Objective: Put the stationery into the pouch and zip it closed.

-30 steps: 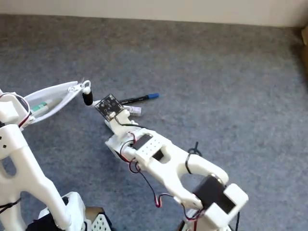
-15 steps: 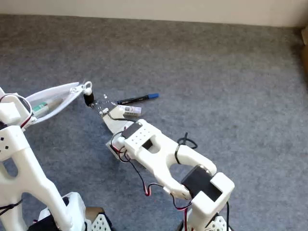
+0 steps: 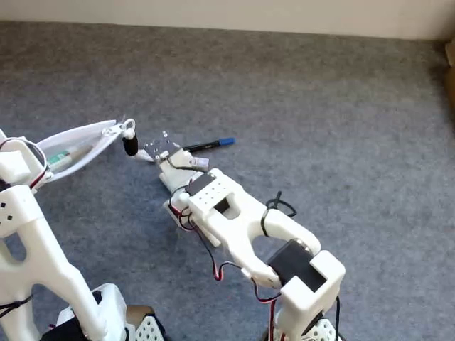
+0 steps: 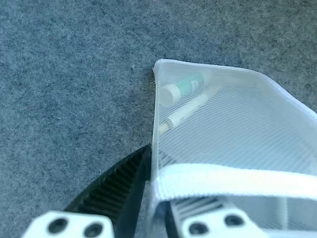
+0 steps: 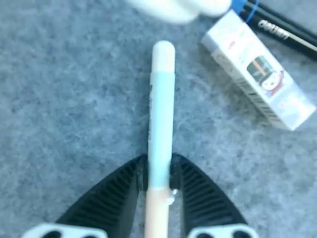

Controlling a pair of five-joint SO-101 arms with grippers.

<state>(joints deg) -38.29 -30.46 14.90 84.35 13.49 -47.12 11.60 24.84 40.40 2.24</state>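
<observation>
— Where gripped by the left hand, clamped on its edge, shows the white mesh pouch at the left side of the bench, with a green-labelled tube and a white pen inside.
— And over at the right hand?
— Clamped on a pale-blue pen, low over the bench. Close by, lying flat: a small printed box just beside a blue-capped black marker.

The right arm stretches from the lower right of the high view toward centre left. The right gripper is clamped on a pen. The left arm rises at lower left, and the left gripper pinches the pouch by its edge.
</observation>
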